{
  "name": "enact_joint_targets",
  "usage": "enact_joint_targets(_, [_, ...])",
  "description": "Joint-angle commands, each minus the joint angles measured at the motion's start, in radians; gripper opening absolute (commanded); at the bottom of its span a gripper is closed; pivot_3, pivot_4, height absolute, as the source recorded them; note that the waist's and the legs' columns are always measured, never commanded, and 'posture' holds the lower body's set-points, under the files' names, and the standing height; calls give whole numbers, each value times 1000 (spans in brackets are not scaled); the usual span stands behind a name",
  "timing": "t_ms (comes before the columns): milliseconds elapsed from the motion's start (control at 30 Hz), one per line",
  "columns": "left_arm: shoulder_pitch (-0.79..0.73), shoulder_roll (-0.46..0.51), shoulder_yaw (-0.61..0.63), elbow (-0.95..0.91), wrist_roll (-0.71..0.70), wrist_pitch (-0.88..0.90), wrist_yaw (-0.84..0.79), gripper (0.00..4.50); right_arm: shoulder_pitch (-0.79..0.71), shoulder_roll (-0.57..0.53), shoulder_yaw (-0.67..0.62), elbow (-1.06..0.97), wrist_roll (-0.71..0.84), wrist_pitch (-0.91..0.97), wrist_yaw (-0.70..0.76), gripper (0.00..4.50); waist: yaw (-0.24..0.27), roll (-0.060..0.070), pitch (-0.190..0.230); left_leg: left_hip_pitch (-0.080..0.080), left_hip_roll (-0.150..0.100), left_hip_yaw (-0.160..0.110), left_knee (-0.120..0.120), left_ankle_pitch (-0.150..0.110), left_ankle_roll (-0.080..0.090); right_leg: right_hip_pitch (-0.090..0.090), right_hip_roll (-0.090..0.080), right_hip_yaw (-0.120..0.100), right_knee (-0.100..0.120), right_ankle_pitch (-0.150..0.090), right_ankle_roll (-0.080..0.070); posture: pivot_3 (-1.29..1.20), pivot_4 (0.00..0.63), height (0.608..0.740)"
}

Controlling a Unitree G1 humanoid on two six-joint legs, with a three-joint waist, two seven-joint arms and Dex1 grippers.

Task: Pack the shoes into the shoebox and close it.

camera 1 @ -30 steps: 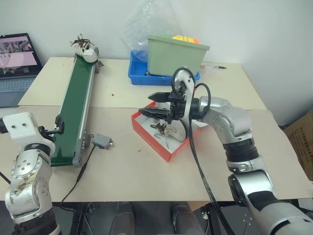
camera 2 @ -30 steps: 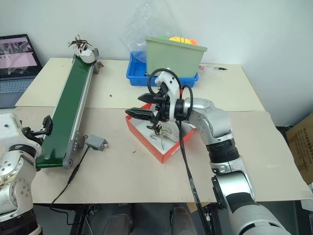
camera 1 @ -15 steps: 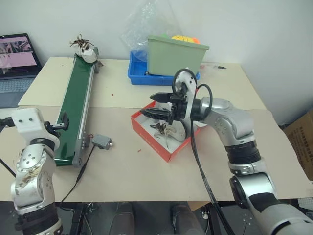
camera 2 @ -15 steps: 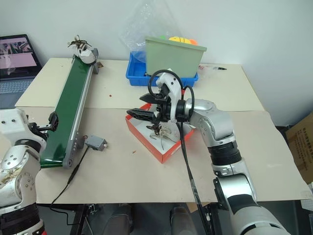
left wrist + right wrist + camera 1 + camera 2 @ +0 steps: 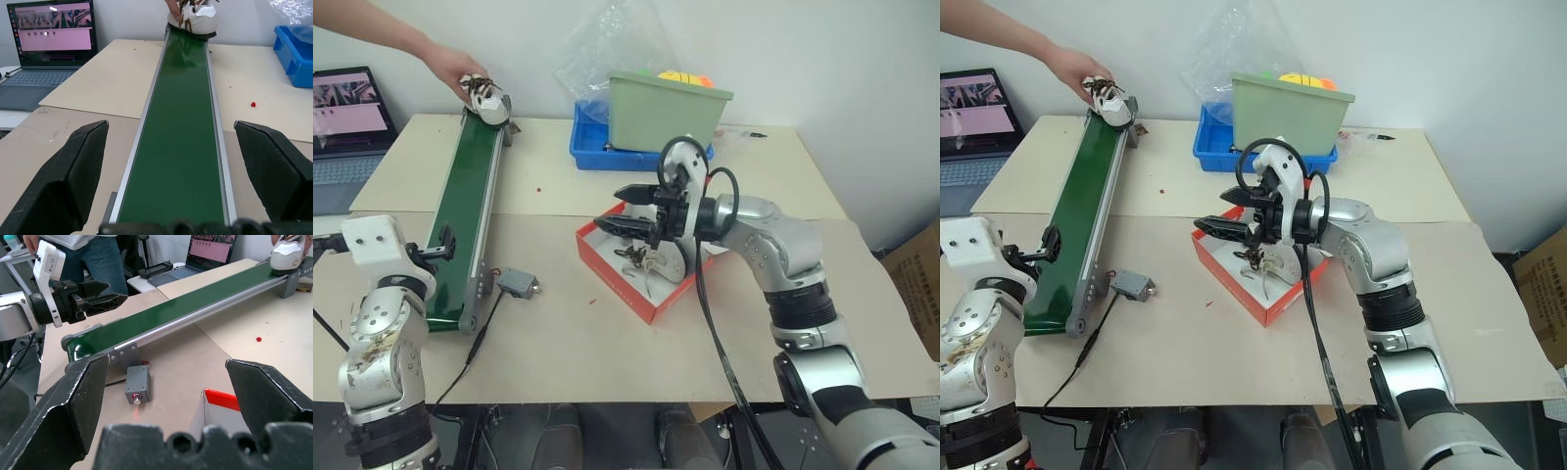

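1. Right gripper [image 5: 625, 208] level, pointing leftward, black fingers spread wide, empty, above the flat red cardboard shoebox [image 5: 607, 262] holding one white sneaker [image 5: 646, 262];
2. Left gripper [image 5: 1046, 242] level, spread wide, empty, at the long green conveyor belt's [image 5: 1082, 215] near end;
3. A person's hand [image 5: 450, 69] touches the second white sneaker [image 5: 487, 101] at the far end.

No legible text anywhere

shoe [image 5: 487, 99] on conveyor [image 5: 465, 220] far end | shoebox [image 5: 641, 260] right of conveyor
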Motion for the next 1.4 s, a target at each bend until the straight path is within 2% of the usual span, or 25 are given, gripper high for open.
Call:
enact_joint_targets(33, [-8, 0, -8, -26, 13, -32, 4, 4408, -12, 1, -16, -45, 15, -1, -1, 4500, 0, 0, 0, 0, 0, 0, 0, 0, 0, 0, 0, 0, 0, 0, 0, 0, 150, 740])
enact_joint_targets(633, [0, 19, 15, -17, 9, -40, -5, 4408, -14, 3, -13, -36, 10, -2, -6, 4500, 0, 0, 0, 0, 0, 0, 0, 0, 0, 0, 0, 0, 0, 0, 0, 0, 150, 740])
enact_joint_targets(833, [20, 90, 69, 85, 11, -115, -66, 4408, -15, 3, -10, -25, 5, -5, -7, 4500, -3, 0, 0, 0, 0, 0, 0, 0, 0, 0, 0, 0, 0, 0, 0, 0, 150, 740])
enact_joint_targets(1067, [30, 135, 67, 207, 4, -217, -160, 4408, -15, 5, -10, -33, 9, 2, -12, 4500, 2, 0, 0, 0, 0, 0, 0, 0, 0, 0, 0, 0, 0, 0, 0, 0, 150, 740])
enact_joint_targets(1400, [4, 117, 29, 310, -19, -316, -246, 4408, 1, 2, -13, -65, 17, 23, -27, 4500, 1, 0, 0, 0, 0, 0, 0, 0, 0, 0, 0, 0, 0, 0, 0, 0, 150, 740])
